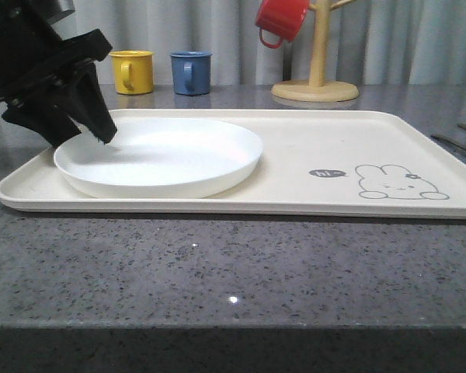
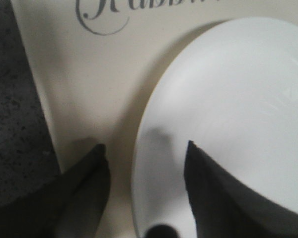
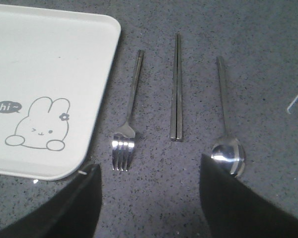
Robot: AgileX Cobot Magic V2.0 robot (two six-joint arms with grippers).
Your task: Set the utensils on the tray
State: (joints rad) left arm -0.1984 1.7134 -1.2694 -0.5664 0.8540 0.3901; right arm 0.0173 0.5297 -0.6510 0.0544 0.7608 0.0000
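**Task not yet begun: all 3 utensils off the tray**

Progress. The tray [image 1: 295,167] carries only a plate [image 1: 159,155], set at the end away from its rabbit drawing [image 3: 39,124]. In the right wrist view the fork [image 3: 126,124], chopsticks [image 3: 177,87] and spoon [image 3: 226,129] lie side by side on the grey worktop [image 3: 154,198], past the tray's rabbit end: the fork just beside the rim but apart from it, the chopsticks beyond the fork, the spoon farthest from the tray. None touches the tray, so by my judgement 3 placements remain and 0 are done.

Claws. The right claw [image 3: 149,193] hangs above the utensils, fingers spread wide and holding nothing. The left claw [image 2: 144,188] hovers over the tray's plate end, fingers apart and empty, one finger over the plate's rim, the other over bare tray.

Limits of view. In the front view the utensils appear only as thin dark streaks off the tray's rabbit end, too slight to tell apart. The script on the tray is cut off in the left wrist view. A pale streak on the worktop beyond the spoon cannot be identified.
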